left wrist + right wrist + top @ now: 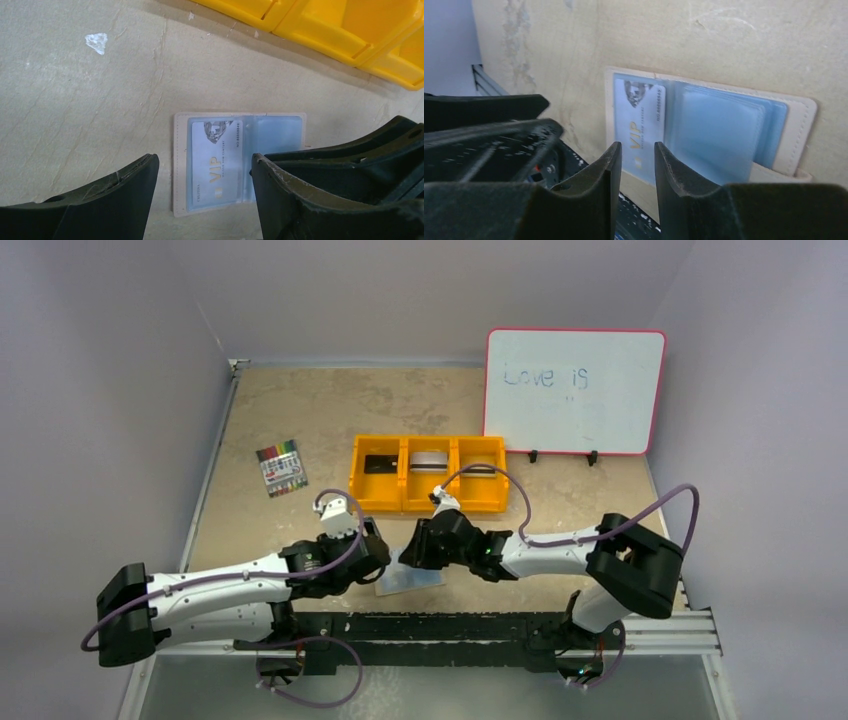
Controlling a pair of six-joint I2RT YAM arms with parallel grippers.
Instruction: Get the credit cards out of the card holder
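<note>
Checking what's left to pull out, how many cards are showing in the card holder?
1: a VIP card in one half of the open card holder; more may be hidden.

Card holder (412, 578) lies open at the near table (300, 410) edge, boxed in by left gripper (378, 562) and right gripper (415, 545), which crowd the space above it. Orange tray (428, 475) walls the far side nearby. Bare tabletop runs left toward the marker pack (281, 469); the whiteboard (575, 390) blocks back right.
</note>
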